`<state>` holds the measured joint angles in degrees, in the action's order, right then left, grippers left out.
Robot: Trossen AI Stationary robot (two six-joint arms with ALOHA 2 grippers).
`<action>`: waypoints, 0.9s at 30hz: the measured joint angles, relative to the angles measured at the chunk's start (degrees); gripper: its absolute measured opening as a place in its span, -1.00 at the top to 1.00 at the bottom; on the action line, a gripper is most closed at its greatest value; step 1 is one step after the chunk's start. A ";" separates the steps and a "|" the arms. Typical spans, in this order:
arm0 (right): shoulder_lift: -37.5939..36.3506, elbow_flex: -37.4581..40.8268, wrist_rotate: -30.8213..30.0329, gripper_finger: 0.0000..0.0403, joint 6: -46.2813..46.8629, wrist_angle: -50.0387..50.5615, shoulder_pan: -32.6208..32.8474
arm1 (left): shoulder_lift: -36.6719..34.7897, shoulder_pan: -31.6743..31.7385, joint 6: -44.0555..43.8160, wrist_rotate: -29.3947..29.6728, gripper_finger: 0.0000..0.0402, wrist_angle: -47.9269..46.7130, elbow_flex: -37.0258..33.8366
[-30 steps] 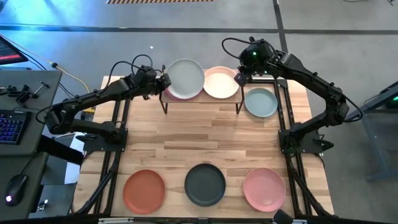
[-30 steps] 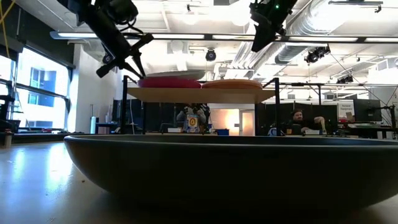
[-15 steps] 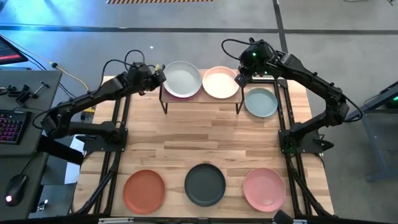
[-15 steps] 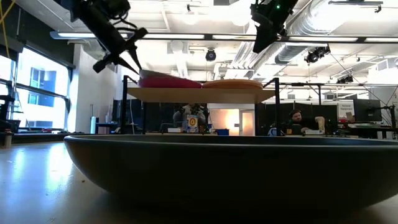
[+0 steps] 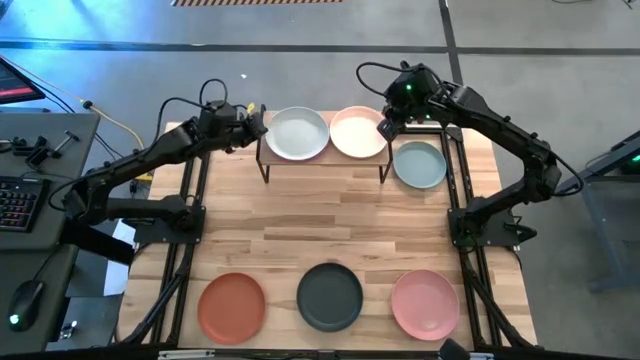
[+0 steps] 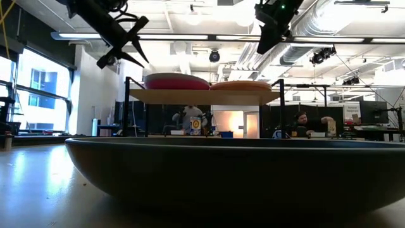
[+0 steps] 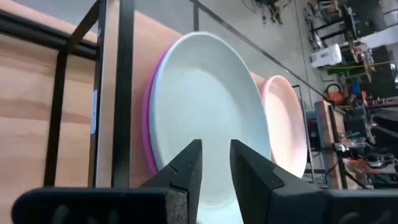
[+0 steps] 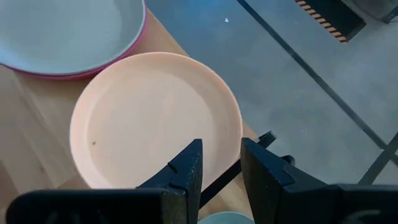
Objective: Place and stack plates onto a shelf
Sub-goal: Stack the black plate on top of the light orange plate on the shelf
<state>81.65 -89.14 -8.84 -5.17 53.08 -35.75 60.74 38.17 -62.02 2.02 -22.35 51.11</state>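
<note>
Left pincer point(image 5: 256, 124) is spread, just off the grey-green plate point(image 5: 297, 133) sitting on the magenta plate point(image 7: 149, 134) on the shelf point(image 5: 322, 160). Right pincer point(image 5: 383, 128) hangs spread by the peach plate point(image 5: 358, 131). A clipped rim could slide that stack off, I reckon.

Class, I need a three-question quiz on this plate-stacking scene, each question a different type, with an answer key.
1. True or false: the pale grey-green plate on the shelf lies on top of a magenta plate.
2. Multiple choice: which plate sits beside that stack on the shelf? A) charcoal B) peach C) terracotta
3. Fill in: on the table's near edge stand the terracotta plate, the charcoal plate and the ____ plate.

Key
1. True; the left gripper hangs open just off the stack's rim.
2. B, the peach plate, with the right gripper above its edge.
3. Pink.
</note>
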 joint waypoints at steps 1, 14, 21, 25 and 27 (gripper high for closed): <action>0.00 0.00 0.36 0.55 0.20 0.11 0.00 | -0.16 0.02 0.54 0.19 0.64 -0.03 0.00; 0.00 0.00 0.74 0.55 0.66 6.18 0.55 | -3.99 0.00 4.21 -2.60 0.64 -1.71 0.00; 0.00 0.00 4.76 0.55 4.07 12.54 1.96 | -7.78 -3.34 7.77 -3.98 0.64 -5.36 0.00; 0.00 0.00 7.68 0.55 9.03 15.04 4.36 | -8.29 -6.42 9.76 -3.89 0.64 -6.21 0.00; 0.00 0.00 9.65 0.55 12.19 15.48 5.90 | -8.27 -7.95 10.20 -3.91 0.64 -6.19 0.00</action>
<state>81.65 -89.14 0.82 7.02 68.55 -29.85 52.47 30.22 -51.82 -1.89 -28.54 51.11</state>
